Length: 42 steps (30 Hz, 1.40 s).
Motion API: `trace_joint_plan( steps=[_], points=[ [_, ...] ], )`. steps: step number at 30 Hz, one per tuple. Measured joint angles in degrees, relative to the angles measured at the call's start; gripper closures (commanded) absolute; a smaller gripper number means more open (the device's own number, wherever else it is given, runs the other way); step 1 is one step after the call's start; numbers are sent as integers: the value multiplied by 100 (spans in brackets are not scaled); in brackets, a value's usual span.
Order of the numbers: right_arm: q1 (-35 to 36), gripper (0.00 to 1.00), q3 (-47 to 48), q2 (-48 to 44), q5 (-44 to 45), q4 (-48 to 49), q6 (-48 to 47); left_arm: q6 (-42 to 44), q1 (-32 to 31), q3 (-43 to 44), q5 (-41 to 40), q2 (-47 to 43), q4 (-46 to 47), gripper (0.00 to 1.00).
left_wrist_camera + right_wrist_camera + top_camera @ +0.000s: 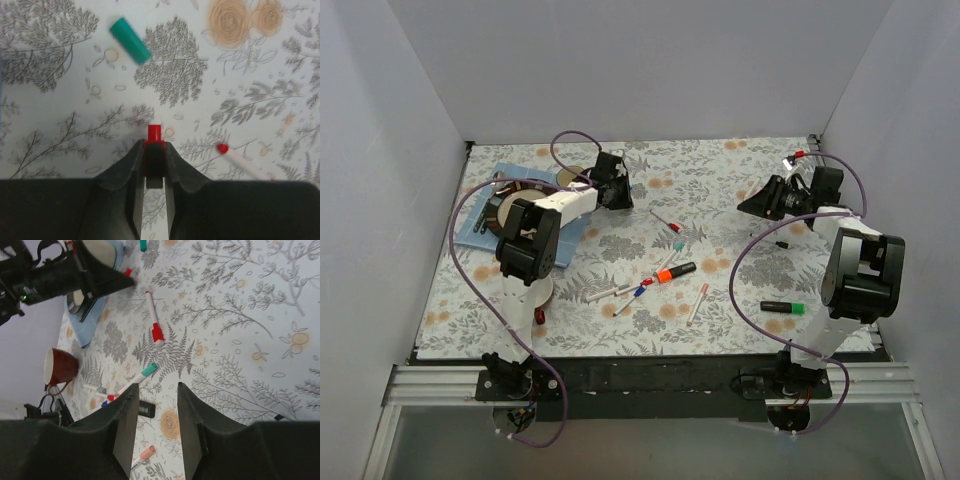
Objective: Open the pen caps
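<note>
A: Our left gripper [154, 146] has its jaws clamped on a red cap [154, 132], the tip poking out over the floral cloth [50, 115]. A loose teal cap [130, 40] lies further out, to the left.
B: Yep, and on our right gripper [156, 390] the jaws stand apart with nothing between them. Beyond it we see a white pen [150, 307], cap on.

No readable text is showing anywhere; the pen caps [130, 40] and pens [775, 306] may be carrying print, too blurred to tell.
</note>
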Motion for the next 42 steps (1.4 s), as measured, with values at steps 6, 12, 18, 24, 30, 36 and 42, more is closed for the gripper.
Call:
trace_joint_plan(
  steps=[6, 12, 18, 24, 30, 36, 42],
  points=[
    [-4, 54, -352, -70, -505, 74, -50, 240, 20, 1276, -793, 756, -560, 91],
    [-26, 53, -352, -70, -717, 94, -85, 365, 70, 2085, -1084, 1228, -997, 75],
    [-52, 52, -352, -70, -774, 46, -240, 407, 103, 2210, -1093, 1233, -1274, 56],
    [-52, 52, -352, -72, -772, -256, -678, 411, 111, 2282, -977, 1224, -1360, 46],
    [190, 51, -317, -140, -459, -1019, -1834, 452, 118, 2072, -428, 767, -1386, 33],
    [1519, 48, 472, -181, 837, -2247, -3648, 540, 155, 463, 426, -1394, -835, 4],
    [3051, 30, 1818, 44, 2452, -3182, -4817, 444, 225, -1888, 944, -4328, 175, 2]
  ],
)
